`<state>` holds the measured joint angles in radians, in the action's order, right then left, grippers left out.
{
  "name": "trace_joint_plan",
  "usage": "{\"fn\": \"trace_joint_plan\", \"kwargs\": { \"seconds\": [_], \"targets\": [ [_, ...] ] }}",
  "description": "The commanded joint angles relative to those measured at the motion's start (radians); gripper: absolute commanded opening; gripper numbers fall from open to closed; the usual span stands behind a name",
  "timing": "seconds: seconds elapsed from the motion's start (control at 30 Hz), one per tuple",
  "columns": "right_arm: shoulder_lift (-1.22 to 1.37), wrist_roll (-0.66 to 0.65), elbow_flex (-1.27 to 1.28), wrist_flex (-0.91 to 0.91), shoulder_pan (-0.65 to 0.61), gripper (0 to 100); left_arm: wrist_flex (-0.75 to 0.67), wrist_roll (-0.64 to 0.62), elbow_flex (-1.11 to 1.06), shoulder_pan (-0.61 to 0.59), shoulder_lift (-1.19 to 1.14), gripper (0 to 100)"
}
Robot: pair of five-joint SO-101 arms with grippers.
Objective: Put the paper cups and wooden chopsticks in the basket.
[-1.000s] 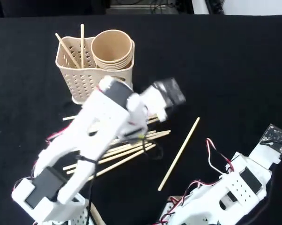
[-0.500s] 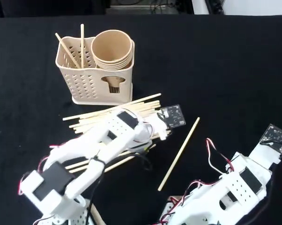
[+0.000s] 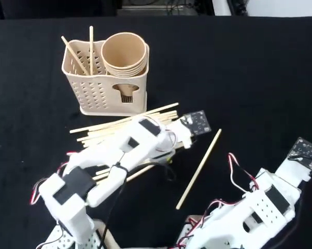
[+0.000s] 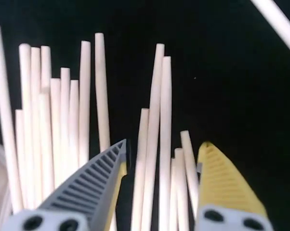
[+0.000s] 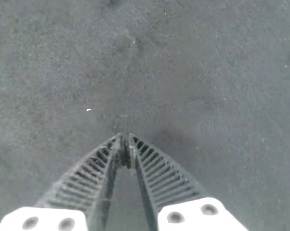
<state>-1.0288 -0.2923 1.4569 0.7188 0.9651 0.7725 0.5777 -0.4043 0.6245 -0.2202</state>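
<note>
Chopsticks [image 3: 90, 41]: two in basket [image 3: 96, 92], one lying apart; left hand [image 4: 164, 144] released, right hand [image 5: 125, 139] clenched.

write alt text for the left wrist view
The left gripper is open over chopsticks lying side by side on a black table, with several between its jaws. A lone chopstick lies apart.

Basket [image 3: 101, 88]: back left on the worktop [image 3: 249, 78]; cups [image 3: 124, 52] in its right half, two sticks [image 3: 73, 53] in its left.
Pile [image 3: 96, 130]: just before the basket, left hand [image 4: 164, 147] over it.
Lone stick [image 3: 198, 170]: right of the pile, apart.
</note>
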Motion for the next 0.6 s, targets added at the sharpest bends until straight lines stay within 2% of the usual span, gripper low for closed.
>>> {"fn": "trace_joint_plan", "kwargs": {
  "seconds": [0.0, 0.13, 0.33, 0.43, 0.57],
  "targets": [
    [-0.018, 0.003, -0.033, -0.014, 0.006, 1.5, 0.061, -0.02, 0.114, 0.016, -0.034, 15],
    [-0.018, 0.003, -0.031, -0.012, -0.015, 1.5, 0.181, -0.02, 0.136, 0.068, -0.052, 11],
    [-0.018, 0.003, -0.03, -0.011, -0.028, 1.5, 0.31, -0.025, 0.136, 0.127, -0.051, 10],
    [-0.018, 0.003, -0.03, -0.009, -0.028, 1.5, 0.361, -0.086, 0.165, 0.124, -0.051, 10],
    [-0.018, 0.003, -0.03, -0.009, -0.029, 1.5, 0.422, -0.14, 0.22, 0.114, -0.051, 3]
  ]
}}
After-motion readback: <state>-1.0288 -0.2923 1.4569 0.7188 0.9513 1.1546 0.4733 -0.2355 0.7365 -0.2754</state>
